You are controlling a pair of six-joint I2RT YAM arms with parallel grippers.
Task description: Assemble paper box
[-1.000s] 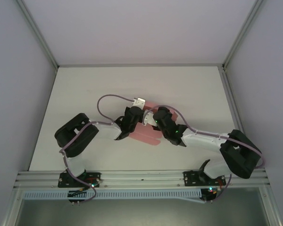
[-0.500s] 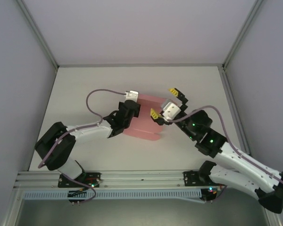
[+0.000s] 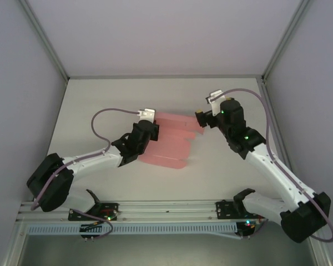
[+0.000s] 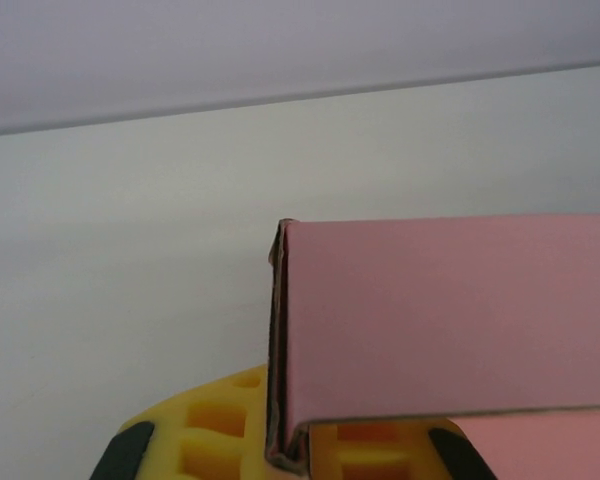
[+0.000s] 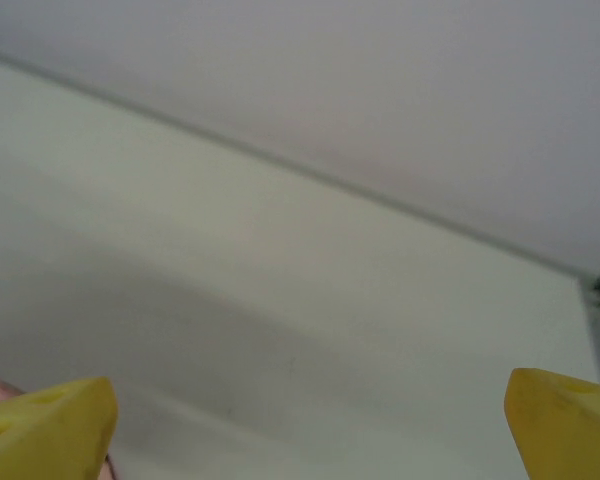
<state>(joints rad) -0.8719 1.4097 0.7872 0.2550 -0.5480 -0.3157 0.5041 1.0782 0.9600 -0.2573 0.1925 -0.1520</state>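
Pinching the paper box (image 3: 171,146) — left hand (image 3: 153,132); right hand (image 3: 201,119) agape.

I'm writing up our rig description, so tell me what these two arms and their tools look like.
The left arm and right arm have white links between bulky black joints. A thin purple-grey cable runs to each wrist, beside a small white block. Green lights glow on the right arm. The fingers are yellow; the left tool's show moulded pockets.

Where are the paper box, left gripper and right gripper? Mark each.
paper box (image 4: 450,310), left wrist view, pink top panel.
left gripper (image 3: 151,135), top external view, tips at box edge.
right gripper (image 5: 310,425), right wrist view, between its fingertips.
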